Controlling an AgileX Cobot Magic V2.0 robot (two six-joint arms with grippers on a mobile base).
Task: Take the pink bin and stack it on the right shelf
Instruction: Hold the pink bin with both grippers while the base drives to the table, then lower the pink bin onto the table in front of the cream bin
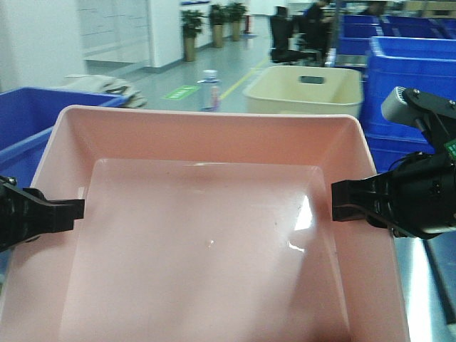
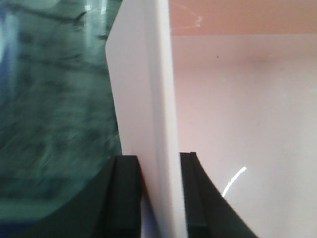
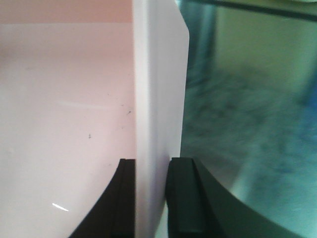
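Pink bin (image 1: 214, 235): fills the lower front view, open side tilted toward the camera, its far rim toward the cream bin. The interior shows light glints and a few dark specks. It is held by its two short side walls, one gripper on each.

Blue crates (image 1: 417, 78): stacked at right, beyond and above the bin's right rim. Another blue crate (image 1: 25, 121) sits at left, just past the bin's left corner, with a grey bundle (image 1: 103, 85) on its far edge.

Green-teal surface (image 2: 49, 124): seen in both wrist views outside the bin walls. It is blurred, so what it is cannot be told.

Cream bin (image 1: 306, 92): directly beyond the pink bin's far rim, right of centre, handle slot facing the camera.

Glossy grey surface (image 1: 424, 299): narrow strip just beside the bin's right rim, under the right arm.

Right gripper (image 1: 340, 203): jaws nearly closed, pinching the bin's right wall, with one finger (image 3: 183, 198) outside and one inside.

Left gripper (image 1: 75, 209): same narrow clamp on the left wall, with the outer finger (image 2: 126, 198) pressed against it.

Bottle (image 1: 209, 89): upright on the table between the left crate and the cream bin, behind the far rim.
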